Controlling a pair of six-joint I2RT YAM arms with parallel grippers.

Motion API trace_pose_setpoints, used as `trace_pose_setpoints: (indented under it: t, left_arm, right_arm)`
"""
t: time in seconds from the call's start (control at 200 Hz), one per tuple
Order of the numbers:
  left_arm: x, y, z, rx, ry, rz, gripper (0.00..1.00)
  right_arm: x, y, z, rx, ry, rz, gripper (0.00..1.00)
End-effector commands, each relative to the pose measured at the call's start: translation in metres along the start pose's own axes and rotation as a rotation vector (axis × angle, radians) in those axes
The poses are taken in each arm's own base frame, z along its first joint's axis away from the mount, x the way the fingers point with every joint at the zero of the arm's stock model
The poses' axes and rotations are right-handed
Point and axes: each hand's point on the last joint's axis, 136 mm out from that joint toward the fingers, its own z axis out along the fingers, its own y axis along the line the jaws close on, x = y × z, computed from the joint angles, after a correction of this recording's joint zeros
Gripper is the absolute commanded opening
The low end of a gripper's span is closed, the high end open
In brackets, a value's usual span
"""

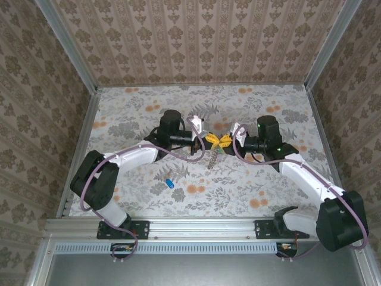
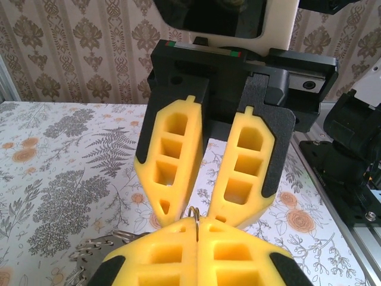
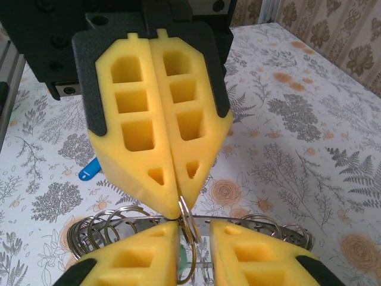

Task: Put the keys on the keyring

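My two grippers meet tip to tip above the table's middle. The left gripper is shut on a small double-wire ring. That ring sits right at the flat metal band of the keyring, which runs crosswise under the fingertips. The right gripper faces it with its jaws apart. The small ring and a green key hang in that gap. Several more small rings are threaded on the keyring. A blue key lies loose on the table.
Metal keys dangle below the grippers, above the floral tabletop. Patterned walls with metal posts close in the table on three sides. The arm bases sit on the rail at the near edge.
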Motion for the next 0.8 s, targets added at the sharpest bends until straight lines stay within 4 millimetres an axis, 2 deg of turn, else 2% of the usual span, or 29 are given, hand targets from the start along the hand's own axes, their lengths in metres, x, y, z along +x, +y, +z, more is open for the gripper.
trace_pose_setpoints:
  t: [0.0, 0.08, 0.23, 0.315, 0.5, 0.65, 0.795]
  left_arm:
    - [-0.011, -0.01, 0.001, 0.037, -0.031, 0.031, 0.0]
    - [-0.011, -0.009, 0.001, 0.028, -0.03, 0.033, 0.0]
    - [-0.011, -0.006, 0.0, 0.008, -0.024, 0.039, 0.0]
    - [-0.011, -0.006, 0.0, 0.006, -0.02, 0.041, 0.0]
    - [-0.012, -0.006, 0.0, 0.007, -0.021, 0.043, 0.0]
    - [-0.013, -0.008, 0.001, 0.015, -0.024, 0.046, 0.0]
    - [-0.014, -0.009, 0.002, 0.021, -0.025, 0.048, 0.0]
  right_arm:
    - [-0.017, -0.003, -0.002, -0.008, -0.052, -0.042, 0.29]
    - [-0.016, -0.001, -0.005, -0.003, -0.034, -0.049, 0.32]
    - [0.001, 0.003, -0.015, 0.032, 0.066, -0.074, 0.37]
    - [0.005, 0.008, -0.021, 0.024, 0.101, -0.078, 0.38]
    - [-0.008, 0.008, -0.026, 0.018, 0.055, -0.078, 0.39]
    - [-0.022, 0.001, -0.021, 0.023, -0.013, -0.061, 0.32]
    - [-0.026, -0.004, -0.015, 0.015, -0.037, -0.053, 0.27]
